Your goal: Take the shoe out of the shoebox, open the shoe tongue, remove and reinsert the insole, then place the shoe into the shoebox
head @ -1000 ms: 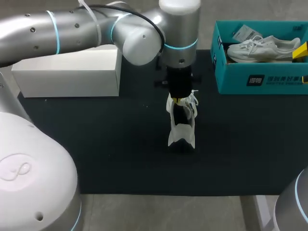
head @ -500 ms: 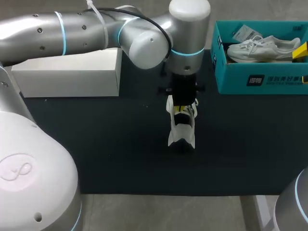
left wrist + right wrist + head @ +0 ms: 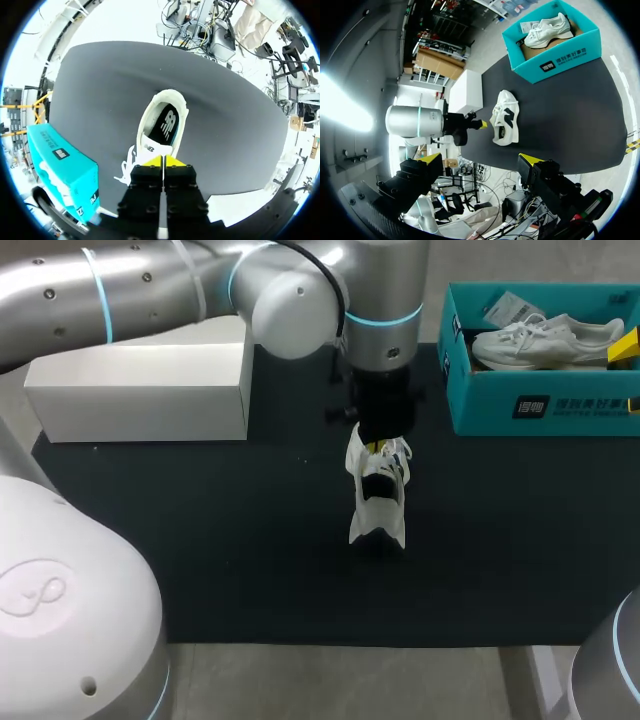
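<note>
Spread over the table, one black mat (image 3: pixel 200 540) carries one white box (image 3: pixel 140 390) at the far left and one teal shoebox (image 3: pixel 540 405) at the far right. There are two white shoes: the boxed shoe (image 3: pixel 550 340) lies inside the shoebox, and the loose shoe (image 3: pixel 378 505) stands mid-mat with its heel toward the near edge. One left arm (image 3: pixel 150 290) comes in over the white box, with the left gripper (image 3: pixel 378 448) down at the loose shoe's laces. From the left wrist, its two yellow tips are pressed together against the tongue's edge; I cannot tell whether they catch any of it. From the right wrist, the right gripper (image 3: pixel 480 159) has both tips spread wide, well apart from both shoes.
</note>
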`<state>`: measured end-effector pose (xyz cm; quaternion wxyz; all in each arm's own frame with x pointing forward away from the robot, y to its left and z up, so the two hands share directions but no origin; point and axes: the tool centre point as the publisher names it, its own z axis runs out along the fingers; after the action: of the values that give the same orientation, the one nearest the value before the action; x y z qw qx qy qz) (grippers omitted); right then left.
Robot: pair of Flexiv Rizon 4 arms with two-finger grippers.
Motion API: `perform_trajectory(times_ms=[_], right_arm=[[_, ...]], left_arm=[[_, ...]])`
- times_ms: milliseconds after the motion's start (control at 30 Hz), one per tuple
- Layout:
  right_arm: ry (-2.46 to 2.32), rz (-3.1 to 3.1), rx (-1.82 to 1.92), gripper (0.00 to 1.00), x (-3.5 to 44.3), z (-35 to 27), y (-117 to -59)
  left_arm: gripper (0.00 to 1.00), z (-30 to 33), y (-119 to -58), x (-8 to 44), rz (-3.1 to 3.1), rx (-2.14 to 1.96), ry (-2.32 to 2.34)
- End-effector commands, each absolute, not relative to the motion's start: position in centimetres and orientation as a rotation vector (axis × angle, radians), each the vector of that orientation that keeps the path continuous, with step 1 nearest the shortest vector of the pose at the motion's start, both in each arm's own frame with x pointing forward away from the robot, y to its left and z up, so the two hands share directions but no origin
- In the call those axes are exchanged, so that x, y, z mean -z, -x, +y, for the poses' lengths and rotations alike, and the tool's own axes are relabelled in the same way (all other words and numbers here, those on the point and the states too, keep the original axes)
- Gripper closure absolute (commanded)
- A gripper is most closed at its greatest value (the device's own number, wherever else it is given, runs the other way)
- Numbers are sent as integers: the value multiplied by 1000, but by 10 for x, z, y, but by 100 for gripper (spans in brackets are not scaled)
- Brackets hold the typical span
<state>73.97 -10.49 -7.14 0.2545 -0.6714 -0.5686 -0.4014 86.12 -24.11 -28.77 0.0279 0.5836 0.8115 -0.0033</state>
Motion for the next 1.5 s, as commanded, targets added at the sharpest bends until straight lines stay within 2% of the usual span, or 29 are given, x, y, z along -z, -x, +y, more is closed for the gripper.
perform_trajectory(times_ms=[33, 467, 600, 733, 1233, 1500], right_arm=[[1826, -1544, 1086, 0, 72, -105, -741], [1826, -1544, 1086, 0, 72, -105, -741], [1826, -1544, 1086, 0, 72, -105, -741], [1826, -1544, 1086, 0, 72, -105, -741], [1826, -1544, 1086, 0, 72, -105, -741], [1826, -1544, 1086, 0, 72, -105, -741]], left_arm=[[100, -243, -864, 286, 2510, 6, -1809], [100, -243, -864, 286, 2510, 6, -1809], [100, -252, -848, 283, 2825, -30, -1239], [100, -239, -832, 280, 3144, 53, -301], [100, -239, -832, 280, 3144, 53, -301], [100, -242, -807, 291, 3041, 206, -158]])
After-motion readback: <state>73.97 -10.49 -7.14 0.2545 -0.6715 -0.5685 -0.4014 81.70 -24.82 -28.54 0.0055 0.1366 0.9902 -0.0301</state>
